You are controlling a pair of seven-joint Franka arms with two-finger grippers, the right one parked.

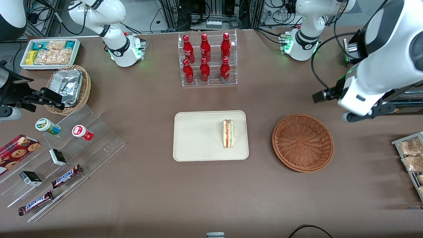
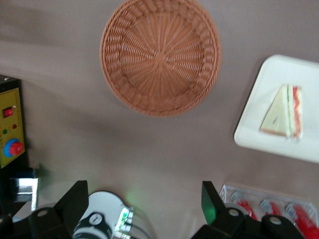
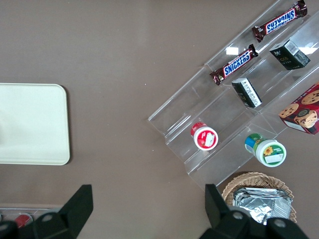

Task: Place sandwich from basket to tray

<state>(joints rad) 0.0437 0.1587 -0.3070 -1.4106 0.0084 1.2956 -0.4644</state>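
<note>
The sandwich point(image 1: 228, 133) lies in the cream-white tray point(image 1: 198, 135), near the tray edge closest to the basket. The reddish-brown wicker basket point(image 1: 302, 142) stands beside the tray, toward the working arm's end, with nothing in it. My left gripper point(image 1: 322, 96) hangs high above the table, farther from the front camera than the basket and clear of it. In the left wrist view the gripper point(image 2: 142, 204) is open and holds nothing; the basket point(image 2: 160, 56), the tray point(image 2: 304, 69) and the sandwich point(image 2: 284, 112) show there too.
A clear rack of red bottles point(image 1: 207, 59) stands farther from the camera than the tray. A stepped acrylic stand with snacks point(image 1: 62, 155), a tan basket with foil point(image 1: 67, 87) and a white bin point(image 1: 49, 53) lie toward the parked arm's end. A packet rack point(image 1: 411, 158) sits at the working arm's end.
</note>
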